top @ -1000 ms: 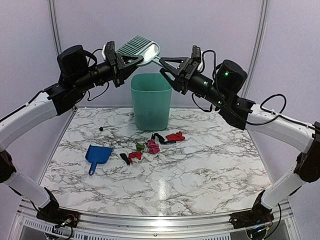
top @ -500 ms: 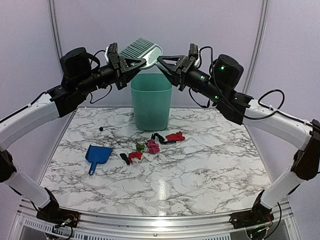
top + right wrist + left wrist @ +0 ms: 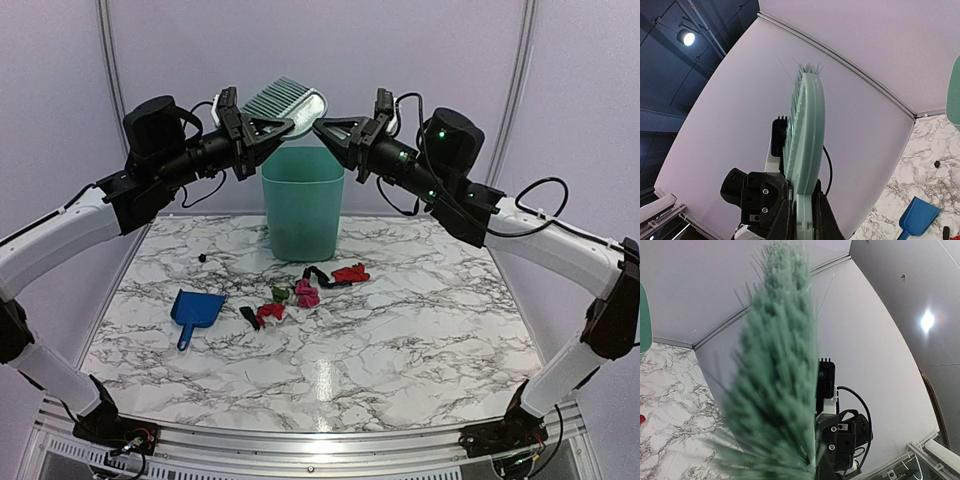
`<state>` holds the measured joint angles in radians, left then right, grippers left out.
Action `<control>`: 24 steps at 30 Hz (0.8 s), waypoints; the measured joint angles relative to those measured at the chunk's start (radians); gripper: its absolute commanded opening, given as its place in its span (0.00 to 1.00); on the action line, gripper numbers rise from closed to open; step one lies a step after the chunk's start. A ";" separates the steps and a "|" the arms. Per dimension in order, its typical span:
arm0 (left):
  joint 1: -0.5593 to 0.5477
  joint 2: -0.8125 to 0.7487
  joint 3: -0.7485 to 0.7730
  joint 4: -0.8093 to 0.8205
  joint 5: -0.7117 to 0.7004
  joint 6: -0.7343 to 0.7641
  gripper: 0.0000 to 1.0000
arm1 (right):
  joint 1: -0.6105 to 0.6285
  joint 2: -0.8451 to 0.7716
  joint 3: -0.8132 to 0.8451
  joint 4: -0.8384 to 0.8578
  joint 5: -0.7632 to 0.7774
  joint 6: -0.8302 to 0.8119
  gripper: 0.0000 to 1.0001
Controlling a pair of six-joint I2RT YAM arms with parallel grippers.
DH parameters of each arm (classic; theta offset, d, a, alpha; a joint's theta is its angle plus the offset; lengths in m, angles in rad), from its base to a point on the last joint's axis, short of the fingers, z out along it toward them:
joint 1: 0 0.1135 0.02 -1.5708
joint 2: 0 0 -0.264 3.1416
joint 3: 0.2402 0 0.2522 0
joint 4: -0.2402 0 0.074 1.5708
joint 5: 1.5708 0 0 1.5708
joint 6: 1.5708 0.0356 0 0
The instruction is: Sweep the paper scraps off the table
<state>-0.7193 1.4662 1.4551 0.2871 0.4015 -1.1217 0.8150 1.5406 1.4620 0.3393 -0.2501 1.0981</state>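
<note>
- Holding brush [image 3: 280, 97] aloft over bin [image 3: 302, 205], left claw [image 3: 280, 124] and right claw [image 3: 325, 127] both pinched onto it.
- Spotting scraps [image 3: 300, 292] scattered mid-surface [image 3: 430, 320], near idle dustpan [image 3: 195, 310].
- Judging sweep not begun; everything left to do.

A green brush [image 3: 285, 100] was aloft above a teal bin [image 3: 302, 205] at far centre; a blue dustpan [image 3: 197, 310] lay near left, handle pointing near.

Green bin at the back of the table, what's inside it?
Only a sliver of the upper inner wall of the bin shows, bare; its front wall hides the bottom, so its contents cannot be told.
</note>
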 measured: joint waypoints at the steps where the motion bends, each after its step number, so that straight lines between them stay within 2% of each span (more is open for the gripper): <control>1: 0.000 0.000 0.000 0.000 0.000 -0.002 0.00 | 0.000 -0.001 0.000 0.002 -0.003 0.002 0.01; 4: 0.000 0.001 0.000 0.004 0.002 -0.001 0.00 | 0.000 -0.004 0.000 0.005 -0.003 0.013 0.00; 8: -0.001 0.001 -0.010 0.013 0.000 -0.001 0.30 | 0.000 -0.008 0.000 -0.003 -0.005 0.013 0.00; 9: -0.002 0.001 -0.018 0.013 -0.001 0.000 0.35 | 0.000 -0.010 0.000 -0.008 -0.004 0.003 0.00; 16: -0.007 -0.014 -0.113 0.007 -0.016 0.028 0.55 | 0.000 -0.043 -0.006 -0.153 0.051 -0.063 0.00; 21: 0.002 -0.082 -0.196 -0.045 -0.061 0.080 0.70 | 0.000 -0.101 -0.007 -0.293 0.119 -0.139 0.00; 23: 0.005 -0.121 -0.204 -0.111 -0.093 0.126 0.79 | 0.000 -0.129 -0.008 -0.352 0.147 -0.174 0.00; 24: 0.006 -0.141 -0.202 -0.147 -0.115 0.156 0.87 | 0.000 -0.146 -0.008 -0.389 0.165 -0.197 0.00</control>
<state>-0.7132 1.3254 1.2530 0.1402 0.2863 -0.9653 0.8150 1.3941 1.4544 -0.0502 -0.0853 0.9012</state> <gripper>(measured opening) 0.726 0.038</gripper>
